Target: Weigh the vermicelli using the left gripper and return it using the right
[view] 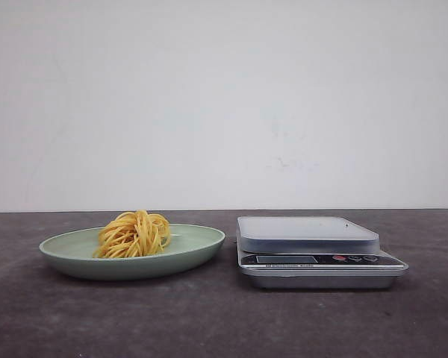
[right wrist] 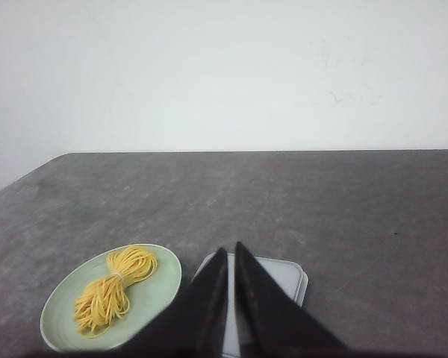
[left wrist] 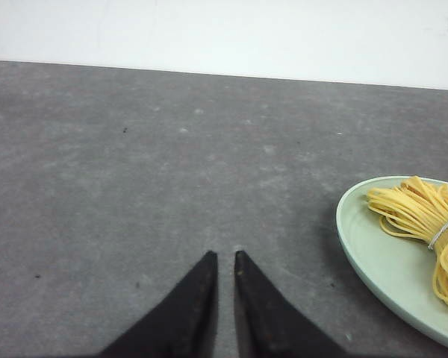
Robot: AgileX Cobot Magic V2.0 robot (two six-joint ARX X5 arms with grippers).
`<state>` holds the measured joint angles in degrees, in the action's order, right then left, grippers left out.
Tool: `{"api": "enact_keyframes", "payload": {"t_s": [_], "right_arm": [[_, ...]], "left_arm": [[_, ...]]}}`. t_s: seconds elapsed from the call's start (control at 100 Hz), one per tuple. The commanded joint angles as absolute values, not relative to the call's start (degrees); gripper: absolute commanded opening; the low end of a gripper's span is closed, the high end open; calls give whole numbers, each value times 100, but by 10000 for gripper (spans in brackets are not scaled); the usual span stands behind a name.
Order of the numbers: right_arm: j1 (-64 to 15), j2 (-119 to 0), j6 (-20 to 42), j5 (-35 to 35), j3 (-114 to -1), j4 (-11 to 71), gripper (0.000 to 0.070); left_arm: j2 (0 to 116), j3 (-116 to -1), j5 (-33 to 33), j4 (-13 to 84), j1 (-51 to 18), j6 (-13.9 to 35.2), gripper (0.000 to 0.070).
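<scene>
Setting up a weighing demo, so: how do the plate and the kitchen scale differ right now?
The pale green plate is an oval, shallow dish; the kitchen scale is a boxy grey unit with a flat rectangular platform. The plate holds the vermicelli; the scale's platform is bare. The plate sits left, the scale right. Both rest on the dark table, side by side, apart.

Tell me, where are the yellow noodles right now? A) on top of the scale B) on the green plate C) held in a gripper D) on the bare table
B: the vermicelli sits in a bundle on the green plate, to the left of the scale, whose top has nothing on it, and neither gripper holds anything.
</scene>
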<state>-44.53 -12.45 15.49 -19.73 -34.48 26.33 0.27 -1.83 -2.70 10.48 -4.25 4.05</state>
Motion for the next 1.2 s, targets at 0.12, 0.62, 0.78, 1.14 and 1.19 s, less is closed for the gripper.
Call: {"api": "enact_keyframes", "payload": {"t_s": [0.12, 0.62, 0.78, 1.14, 1.19], "right_arm": [[-4499, -1256, 1603, -1992, -3505, 2574, 6], [-2211, -425, 261, -703, -2779, 2571, 6], [-1116, -25, 279, -556, -1916, 2410, 6], [-574, -23, 307, -290, -113, 89, 6], [-574, -23, 338, -279, -71, 189, 6]], "left_arm": [[19, -80, -257, 1076, -419, 370, 3], [19, -80, -255, 1076, -419, 370, 4], [19, -80, -257, 1076, -419, 370, 4], [19, -80, -257, 1076, -419, 370, 4], [21, -80, -257, 1076, -419, 370, 3]]}}
